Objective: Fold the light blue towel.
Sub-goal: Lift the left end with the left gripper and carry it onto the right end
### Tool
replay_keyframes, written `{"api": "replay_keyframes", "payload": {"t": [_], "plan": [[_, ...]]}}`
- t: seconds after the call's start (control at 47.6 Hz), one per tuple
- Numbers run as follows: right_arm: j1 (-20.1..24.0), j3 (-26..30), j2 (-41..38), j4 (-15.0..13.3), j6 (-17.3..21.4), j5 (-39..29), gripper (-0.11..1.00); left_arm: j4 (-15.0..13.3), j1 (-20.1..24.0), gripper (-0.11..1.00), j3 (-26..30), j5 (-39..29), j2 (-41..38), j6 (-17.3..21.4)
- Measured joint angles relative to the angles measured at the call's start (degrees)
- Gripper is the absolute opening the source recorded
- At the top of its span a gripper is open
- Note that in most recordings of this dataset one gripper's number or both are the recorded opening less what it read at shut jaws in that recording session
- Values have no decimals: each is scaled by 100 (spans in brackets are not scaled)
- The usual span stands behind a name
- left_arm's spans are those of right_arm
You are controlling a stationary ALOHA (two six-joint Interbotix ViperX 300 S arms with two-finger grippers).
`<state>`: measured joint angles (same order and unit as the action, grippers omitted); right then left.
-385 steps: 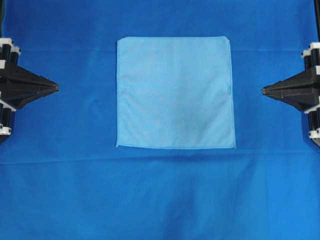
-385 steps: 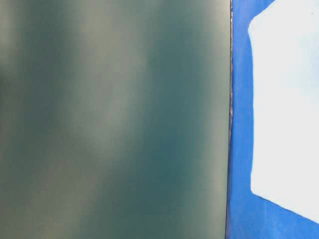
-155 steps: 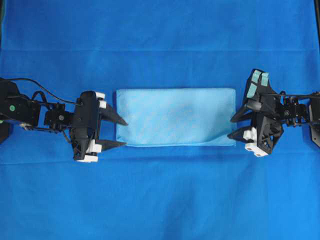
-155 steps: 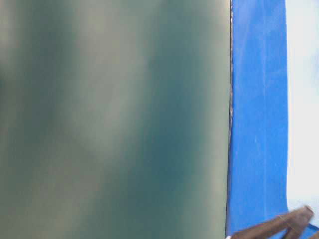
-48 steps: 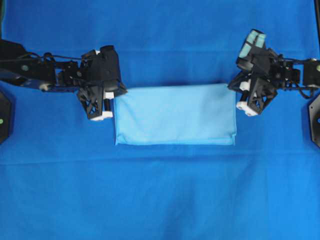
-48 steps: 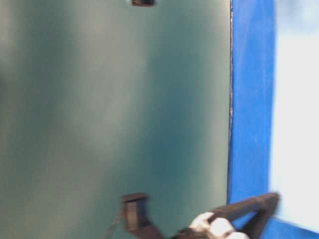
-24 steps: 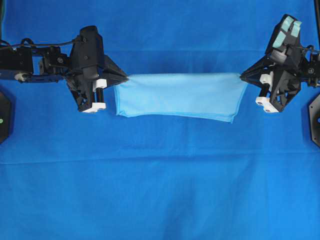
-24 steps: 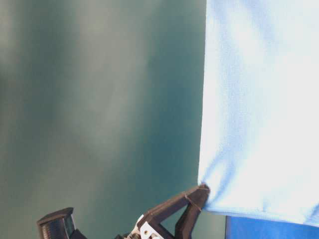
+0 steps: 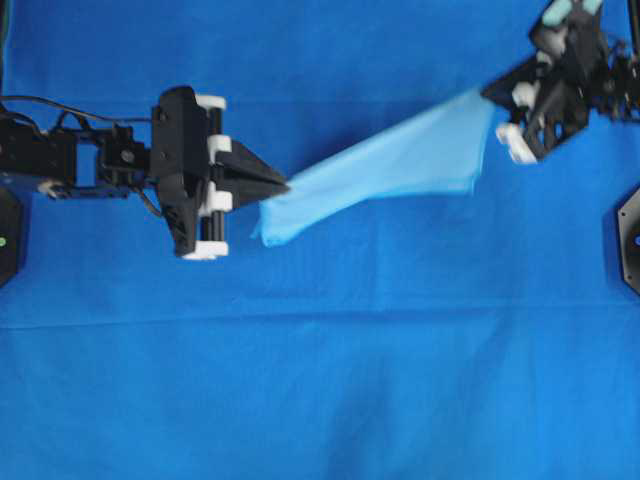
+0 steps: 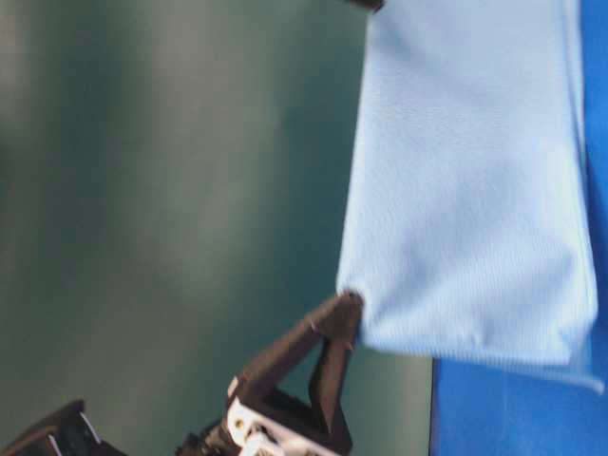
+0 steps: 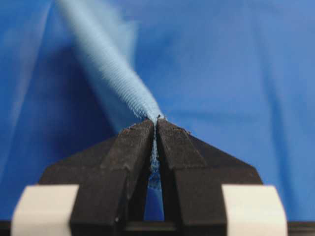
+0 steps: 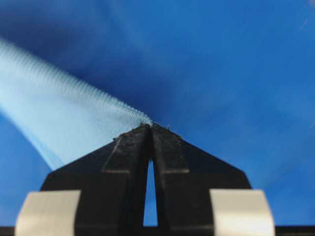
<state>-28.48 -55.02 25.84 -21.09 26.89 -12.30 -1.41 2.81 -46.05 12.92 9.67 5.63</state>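
The light blue towel (image 9: 400,160), folded into a long strip, hangs in the air above the table, slanting from lower left to upper right. My left gripper (image 9: 284,186) is shut on its left end, with the cloth pinched between the black fingertips (image 11: 142,133). At the upper right, my right gripper (image 9: 488,92) is shut on the other end, where the towel (image 12: 59,108) leaves the tips to the left. In the table-level view the towel (image 10: 465,180) hangs as a broad pale sheet, and the left gripper (image 10: 347,302) holds its lower corner.
A deep royal-blue sheet (image 9: 320,380) covers the whole table, with soft creases across the front half. A black arm base (image 9: 630,240) sits at the right edge and another (image 9: 6,232) at the left edge.
The towel was level between the grippers half a second ago and now slants. My left gripper has come toward the front and centre; my right gripper has gone toward the back right corner. Both grips hold.
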Motion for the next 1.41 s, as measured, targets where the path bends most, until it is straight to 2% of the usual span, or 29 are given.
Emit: {"api": "replay_keyframes", "payload": {"t": [0.273, 0.462, 0.61, 0.778, 0.904, 1.03, 1.198, 1.303, 1.408], "plan": [[-220, 844, -738, -510, -44, 149, 2, -9, -457, 4, 791, 272, -782, -44], [-237, 1380, -1283, -598, -44, 167, 2, -35, -589, 4, 1477, 272, -1406, -44], [-237, 1652, -1529, -606, -53, 167, 2, -35, -615, 4, 1740, 272, -1617, -44], [-237, 1652, -1512, -677, -53, 167, 2, -35, -615, 4, 1960, 352, -1758, -44], [-325, 1354, -1213, -721, -53, 158, 2, -35, -615, 4, 2294, 536, -2039, -44], [-422, 1020, -809, -729, -53, 97, 2, -35, -633, 4, 2900, 659, -2531, -53], [-422, 624, -272, -729, -62, -308, 2, -35, -712, 4, 3691, 703, -3155, -26], [-431, 589, -229, -729, -62, -448, 2, -35, -712, 4, 3946, 694, -3428, -44], [-413, 615, -413, -729, -97, -448, 2, -62, -721, 4, 3955, 756, -3551, -114]]}}
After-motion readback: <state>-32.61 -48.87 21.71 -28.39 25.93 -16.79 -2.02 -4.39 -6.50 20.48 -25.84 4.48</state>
